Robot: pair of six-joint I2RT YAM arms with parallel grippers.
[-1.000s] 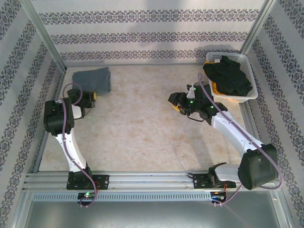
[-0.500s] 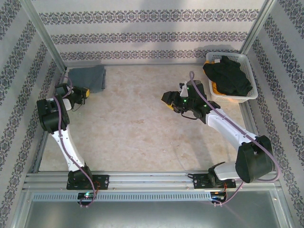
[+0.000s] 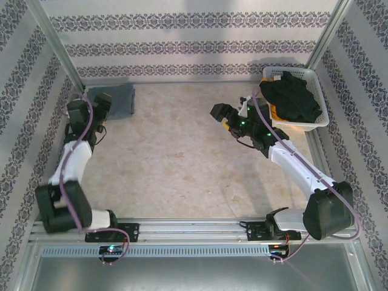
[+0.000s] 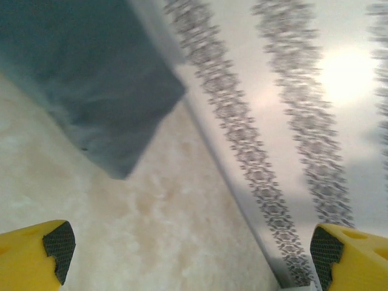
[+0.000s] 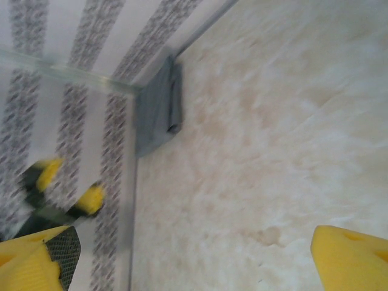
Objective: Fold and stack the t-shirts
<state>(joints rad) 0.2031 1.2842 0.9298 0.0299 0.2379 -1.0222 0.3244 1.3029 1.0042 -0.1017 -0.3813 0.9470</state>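
Right: the folded slate blue-grey shirt (image 3: 118,100) lies well left of the basket (image 3: 319,85), at the opposite side. Left gripper (image 4: 193,245) is next to it, fingers apart, empty. Right gripper (image 5: 197,245) is just left of the basket, also spread, empty. Black shirt (image 3: 291,97) is heaped in the basket and buries most of the orange-yellow shirt (image 3: 276,113). The cloth looks light and floppy, so I'd pinch a top fold. Both wrist views are motion-blurred.

White-and-black arms (image 3: 73,160), purple cables (image 3: 274,134), yellow fingers (image 4: 36,251), perhaps mesh-padded

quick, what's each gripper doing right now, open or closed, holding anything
Left gripper: open, holding nothing.
Right gripper: open, holding nothing.
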